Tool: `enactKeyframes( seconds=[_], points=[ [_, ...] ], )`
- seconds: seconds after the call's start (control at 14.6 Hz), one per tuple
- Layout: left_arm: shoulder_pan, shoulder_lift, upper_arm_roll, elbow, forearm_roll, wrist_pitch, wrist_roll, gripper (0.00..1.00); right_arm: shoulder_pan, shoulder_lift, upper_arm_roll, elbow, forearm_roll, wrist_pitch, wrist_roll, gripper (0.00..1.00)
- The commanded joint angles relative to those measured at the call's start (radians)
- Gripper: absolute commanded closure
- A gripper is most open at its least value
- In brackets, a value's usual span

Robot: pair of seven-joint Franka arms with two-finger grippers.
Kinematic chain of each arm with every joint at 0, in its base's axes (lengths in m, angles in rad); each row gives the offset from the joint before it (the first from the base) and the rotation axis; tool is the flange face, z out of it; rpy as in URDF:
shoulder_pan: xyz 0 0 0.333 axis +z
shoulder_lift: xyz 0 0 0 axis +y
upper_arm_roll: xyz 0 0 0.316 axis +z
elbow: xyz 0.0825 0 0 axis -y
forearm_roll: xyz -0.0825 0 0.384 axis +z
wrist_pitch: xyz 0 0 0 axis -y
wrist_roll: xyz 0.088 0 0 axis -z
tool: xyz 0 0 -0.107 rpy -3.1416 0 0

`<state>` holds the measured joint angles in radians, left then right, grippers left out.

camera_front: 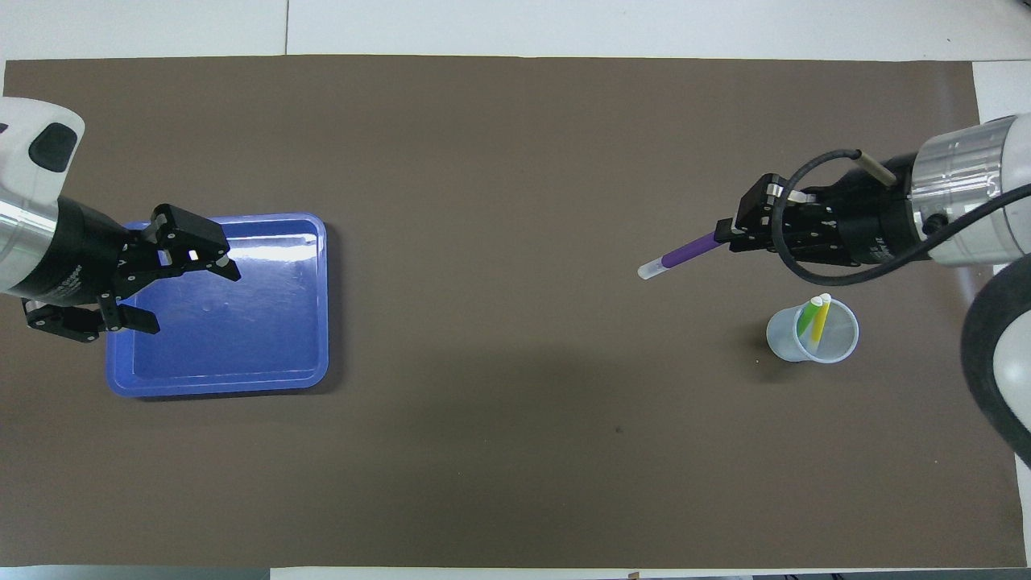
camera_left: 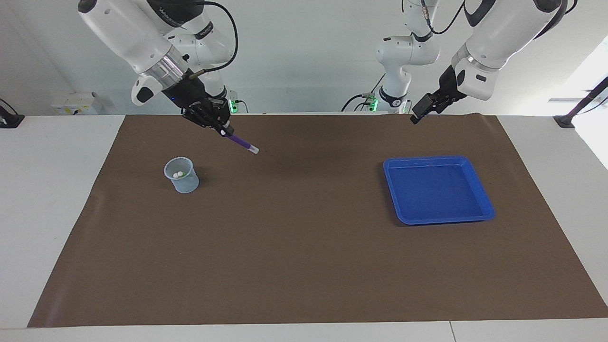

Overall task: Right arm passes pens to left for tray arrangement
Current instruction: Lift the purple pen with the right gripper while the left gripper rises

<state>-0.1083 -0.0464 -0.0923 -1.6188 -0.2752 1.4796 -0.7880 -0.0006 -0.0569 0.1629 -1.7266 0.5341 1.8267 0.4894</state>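
The right arm's black two-finger gripper (camera_left: pixel 222 127), raised beside the small translucent plastic cup (camera_left: pixel 182 175), is clamped on the slim purple marker pen (camera_left: pixel 242 143). The green pen (camera_front: pixel 806 317) and yellow pen (camera_front: pixel 820 321) remain in the cup. The left gripper (camera_front: pixel 189 290) moves, fingers apart, over the shallow blue plastic tray (camera_left: pixel 439 216), which holds no pens; every handover is still ahead.

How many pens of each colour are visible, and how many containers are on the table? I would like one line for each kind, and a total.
Purple pen: 1, held by the right gripper
Green pen: 1, in the cup
Yellow pen: 1, in the cup
Translucent cup: 1
Blue tray: 1, no pens in it
Total: 5 things
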Motion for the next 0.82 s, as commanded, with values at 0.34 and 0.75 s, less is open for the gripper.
enactKeyframes(
  seconds=[0.34,0.75],
  points=[
    [-0.136,-0.02,-0.017,-0.052,-0.177,0.244,-0.794,0.0,0.131,-0.018,0.059,-0.079,0.109,0.28,0.387,1.0],
    [-0.137,0.014,-0.018,-0.122,-0.376,0.396,-1.047,0.0,0.203,-0.021,0.059,-0.102,0.109,0.387,0.544,1.0]
  ],
)
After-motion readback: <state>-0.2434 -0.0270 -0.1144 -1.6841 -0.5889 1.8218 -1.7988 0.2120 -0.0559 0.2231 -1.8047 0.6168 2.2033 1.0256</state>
